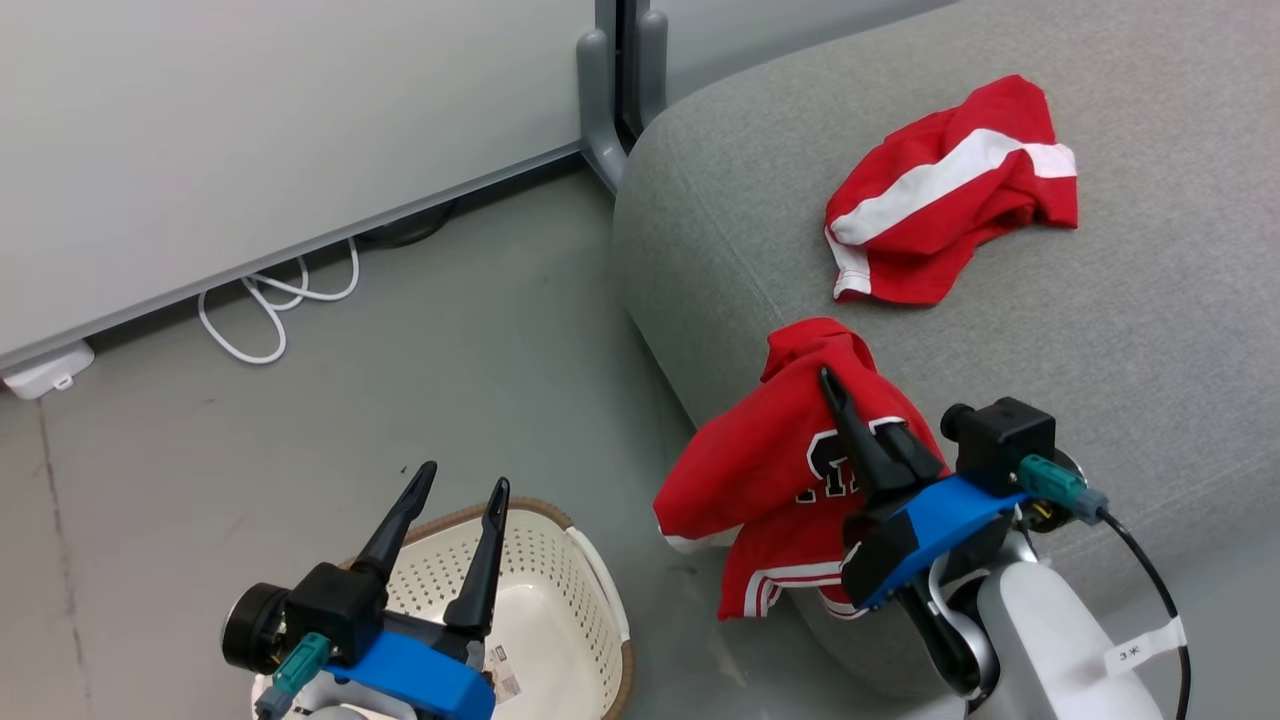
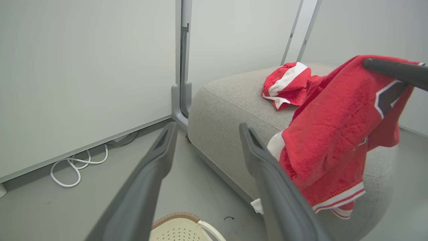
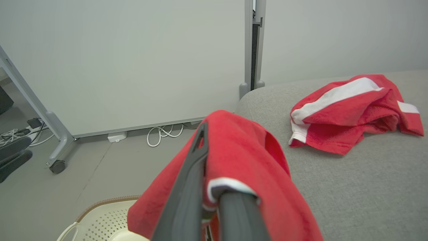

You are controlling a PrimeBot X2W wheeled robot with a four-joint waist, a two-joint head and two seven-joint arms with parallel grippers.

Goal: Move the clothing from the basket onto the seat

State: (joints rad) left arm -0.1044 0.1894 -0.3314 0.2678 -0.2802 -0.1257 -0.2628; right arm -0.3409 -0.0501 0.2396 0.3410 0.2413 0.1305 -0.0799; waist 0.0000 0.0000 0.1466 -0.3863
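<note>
A: Lettered garment (image 1: 750,460)?
B: Pinched shut in right jaws, draped down past seat (image 1: 1150,330) corner; seat top ahead, rightward.
A: Left jaws?
B: Spread, empty, above basket (image 1: 560,570). Striped garment (image 1: 950,200) already on seat, farther in.

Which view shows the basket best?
Head view: the basket shows rim, perforated wall and labelled floor, though the left gripper covers part. The wrist views catch a piece of rim and handle at their bottom edges.
</note>
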